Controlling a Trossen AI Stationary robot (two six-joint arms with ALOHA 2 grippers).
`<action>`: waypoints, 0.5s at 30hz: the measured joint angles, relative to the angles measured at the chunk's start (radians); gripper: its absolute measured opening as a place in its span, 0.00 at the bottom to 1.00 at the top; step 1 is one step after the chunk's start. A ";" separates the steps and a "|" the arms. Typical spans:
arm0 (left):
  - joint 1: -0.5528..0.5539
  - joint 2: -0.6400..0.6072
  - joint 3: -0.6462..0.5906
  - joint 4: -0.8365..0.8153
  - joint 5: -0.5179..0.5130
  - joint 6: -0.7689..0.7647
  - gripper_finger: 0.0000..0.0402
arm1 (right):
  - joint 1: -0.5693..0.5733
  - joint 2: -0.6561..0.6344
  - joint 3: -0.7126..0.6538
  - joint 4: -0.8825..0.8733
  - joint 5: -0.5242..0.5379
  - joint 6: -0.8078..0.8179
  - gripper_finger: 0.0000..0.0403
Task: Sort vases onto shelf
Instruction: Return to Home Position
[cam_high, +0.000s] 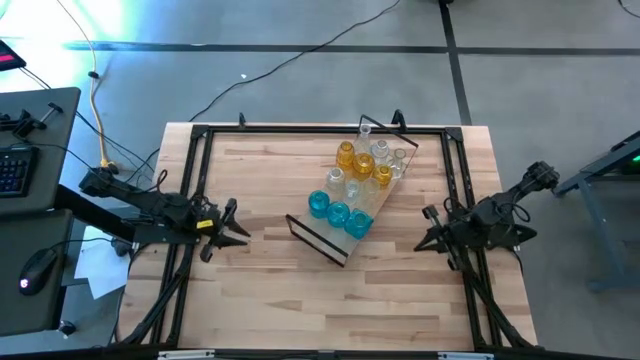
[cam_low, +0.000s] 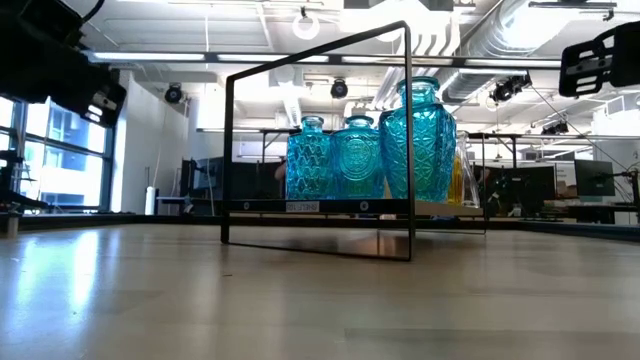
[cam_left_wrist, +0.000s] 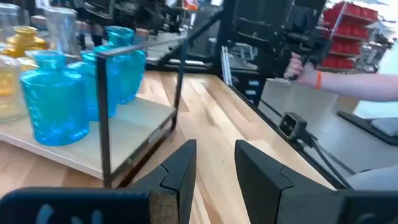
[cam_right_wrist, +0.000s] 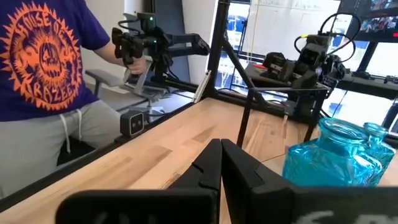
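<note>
the vases (cam_high: 363, 165) are all standing in colour rows on the shelf (cam_high: 385, 195) mid-table (cam_high: 270, 290), so sorting is looking done. the left gripper (cam_high: 236, 227), slightly open and empty, is hanging by the left edge, and the right gripper (cam_high: 424, 228), closed on nothing, by the right. next, i'd guess: parking both arms.

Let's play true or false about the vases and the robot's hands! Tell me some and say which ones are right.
Three blue vases stand together at one end of the shelf. True.
The left hand is holding a blue vase. False: it is empty, over the table beside the shelf.
The yellow vases stand on the shelf. True.
The shelf lies straight along the table's edge. False: it sits slanted across the table.
The right hand holds nothing. True.
</note>
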 joint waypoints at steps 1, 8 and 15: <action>0.000 0.006 0.000 -0.001 0.008 0.005 0.25 | 0.000 0.000 0.000 0.000 0.000 -0.008 0.00; 0.103 0.084 0.000 0.003 -0.013 -0.003 0.25 | 0.000 0.000 0.000 0.004 0.001 -0.094 0.00; 0.332 0.105 0.000 0.014 -0.051 0.038 0.25 | 0.000 0.000 0.000 0.035 0.133 -0.121 0.00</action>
